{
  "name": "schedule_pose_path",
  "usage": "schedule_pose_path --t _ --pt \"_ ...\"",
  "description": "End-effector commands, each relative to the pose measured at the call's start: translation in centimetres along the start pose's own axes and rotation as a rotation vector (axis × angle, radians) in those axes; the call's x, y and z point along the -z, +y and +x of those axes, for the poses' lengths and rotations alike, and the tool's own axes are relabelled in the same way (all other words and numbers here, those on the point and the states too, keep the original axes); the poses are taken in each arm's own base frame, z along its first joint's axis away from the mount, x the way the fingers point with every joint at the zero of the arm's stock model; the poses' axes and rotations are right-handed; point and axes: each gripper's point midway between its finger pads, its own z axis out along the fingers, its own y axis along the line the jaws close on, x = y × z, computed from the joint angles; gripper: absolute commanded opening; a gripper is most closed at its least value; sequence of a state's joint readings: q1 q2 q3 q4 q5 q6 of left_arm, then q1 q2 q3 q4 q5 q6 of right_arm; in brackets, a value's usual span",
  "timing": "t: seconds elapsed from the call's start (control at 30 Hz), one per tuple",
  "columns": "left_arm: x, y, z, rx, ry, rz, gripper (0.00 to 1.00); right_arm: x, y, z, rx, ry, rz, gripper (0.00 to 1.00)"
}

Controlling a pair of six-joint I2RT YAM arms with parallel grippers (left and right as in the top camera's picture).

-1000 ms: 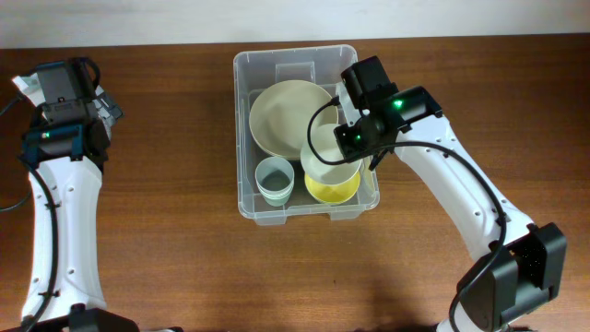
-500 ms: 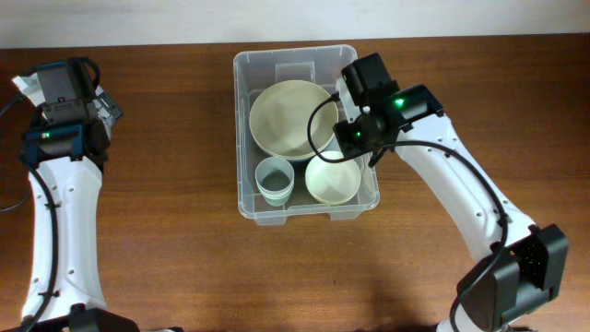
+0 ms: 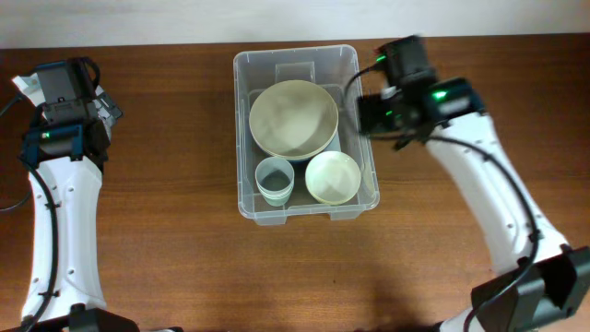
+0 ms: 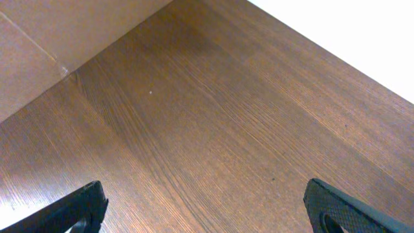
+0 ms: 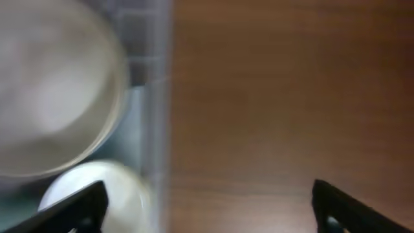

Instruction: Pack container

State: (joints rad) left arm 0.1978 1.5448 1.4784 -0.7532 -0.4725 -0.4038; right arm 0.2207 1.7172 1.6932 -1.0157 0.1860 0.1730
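Observation:
The container (image 3: 241, 138) is a clear plastic bin at the middle back of the table. In it lie a large cream bowl (image 3: 293, 118), a small pale bowl (image 3: 333, 177) and a grey-green cup (image 3: 274, 180). My right gripper (image 3: 371, 114) hangs blurred over the container's right wall (image 5: 154, 116), open and holding nothing (image 5: 207, 213). One of its fingertips is over the small pale bowl (image 5: 123, 194) and the other over bare table. My left gripper (image 3: 103, 106) is at the far left, open above bare wood (image 4: 207, 217).
The brown wooden table (image 3: 184, 267) runs all round the bin. The left wrist view shows the table's far corner edge (image 4: 68, 70). A white wall runs along the table's back edge (image 3: 295, 18).
My right gripper has opened and let go of the small pale bowl, which now sits in the container's front right over a yellow bowl. The gripper then moved right and back.

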Motion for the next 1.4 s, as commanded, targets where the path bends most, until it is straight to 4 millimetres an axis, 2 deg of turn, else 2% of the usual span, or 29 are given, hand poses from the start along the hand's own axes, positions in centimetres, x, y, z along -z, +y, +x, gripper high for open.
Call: schedule_pose_path --t 0.0,0.23,0.47,1.37 --pt "0.2 0.4 -0.6 0.001 -0.015 -0.013 0.99 1.4 -5.0 -2.3 -0.138 -0.076 0.056 0.99" --pt "0.2 0.4 -0.6 0.001 -0.015 -0.013 0.99 1.1 -12.2 -2.2 -0.277 -0.078 0.149 0.99" --pt "0.2 0.4 -0.6 0.001 -0.015 -0.013 0.99 1.1 -15.6 -1.6 -0.341 -0.073 0.193 0.99" --pt "0.2 0.4 -0.6 0.001 -0.015 -0.013 0.99 1.1 -16.0 -1.5 -0.348 -0.072 0.198 0.99"
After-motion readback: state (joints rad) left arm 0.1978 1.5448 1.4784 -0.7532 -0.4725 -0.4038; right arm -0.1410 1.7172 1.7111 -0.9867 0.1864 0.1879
